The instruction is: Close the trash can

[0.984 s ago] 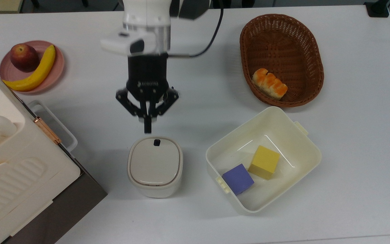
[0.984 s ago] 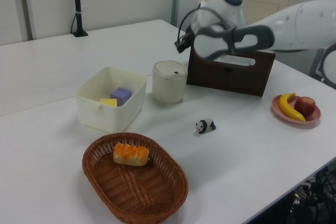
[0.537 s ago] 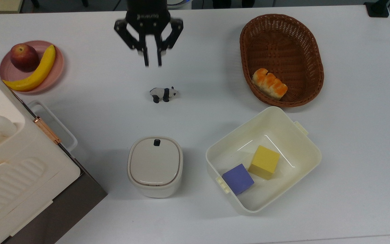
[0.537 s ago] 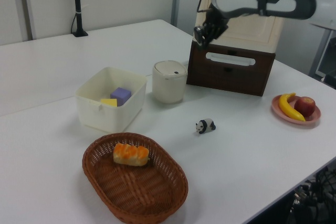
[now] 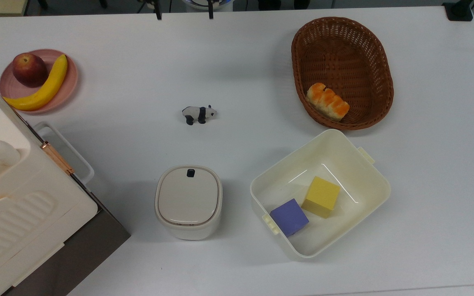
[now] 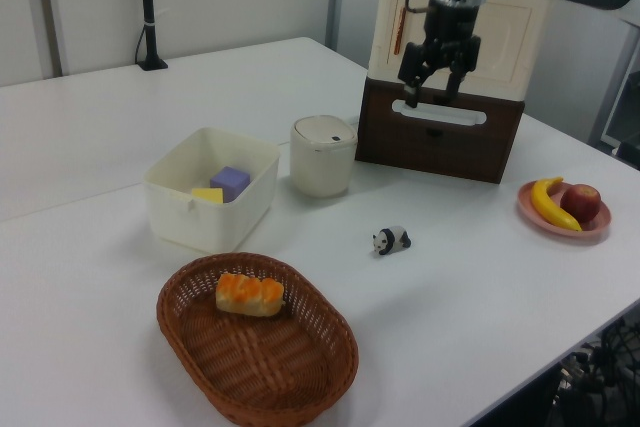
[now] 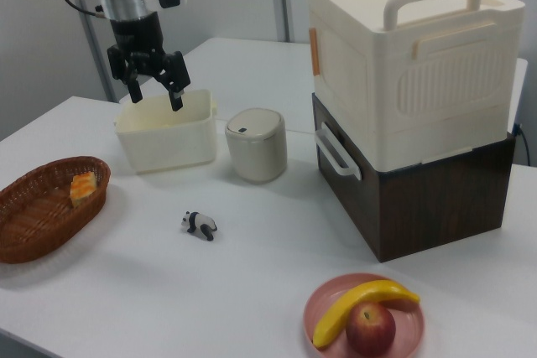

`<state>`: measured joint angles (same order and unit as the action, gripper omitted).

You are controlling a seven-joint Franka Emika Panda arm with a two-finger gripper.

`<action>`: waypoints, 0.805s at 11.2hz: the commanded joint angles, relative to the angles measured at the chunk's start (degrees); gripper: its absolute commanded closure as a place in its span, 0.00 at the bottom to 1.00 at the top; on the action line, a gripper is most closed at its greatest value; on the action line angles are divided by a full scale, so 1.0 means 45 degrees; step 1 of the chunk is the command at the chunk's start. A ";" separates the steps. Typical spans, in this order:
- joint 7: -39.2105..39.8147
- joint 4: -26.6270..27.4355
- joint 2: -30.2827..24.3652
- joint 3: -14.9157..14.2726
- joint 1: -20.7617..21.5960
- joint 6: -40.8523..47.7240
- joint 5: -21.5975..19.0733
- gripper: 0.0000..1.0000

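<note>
Gripper [image 6: 431,99] has lifted up and away from the trash can [image 5: 188,202] since a second ago — now hanging high above the table [image 5: 245,74], fingers spread apart, holding nothing. In the top view just two fingertips [image 5: 158,15] poke in at the table's far edge. Trash can sits near the table's near edge in the top view, lid flat and shut, black button [image 5: 190,173] on the rim side facing the table's centre. Just beside it on the top view's right — cream tub [image 5: 366,176] with a yellow cube [image 5: 321,196] and a purple cube [image 5: 289,217] inside, the cubes touching or nearly so. On the top view's left, the big white box [image 5: 10,201] with a handle, stacked on a dark brown crate [image 7: 436,199] at the table's near-left corner. Toy panda [image 5: 198,113] stands mid-table, well apart from the can. Wicker basket [image 5: 368,57] toward the far-right corner holds a bread piece [image 5: 327,101]. Pink plate [image 5: 70,84] by the left edge carries an apple [image 5: 29,69] and a banana [image 5: 43,88], touching.
</note>
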<state>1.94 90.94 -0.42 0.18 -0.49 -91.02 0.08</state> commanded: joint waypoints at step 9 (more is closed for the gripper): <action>-0.0040 0.0104 -0.0180 -0.0313 0.0012 0.0323 -0.0212 0.00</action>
<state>1.94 90.70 -0.62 -0.92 -0.70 -89.39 0.08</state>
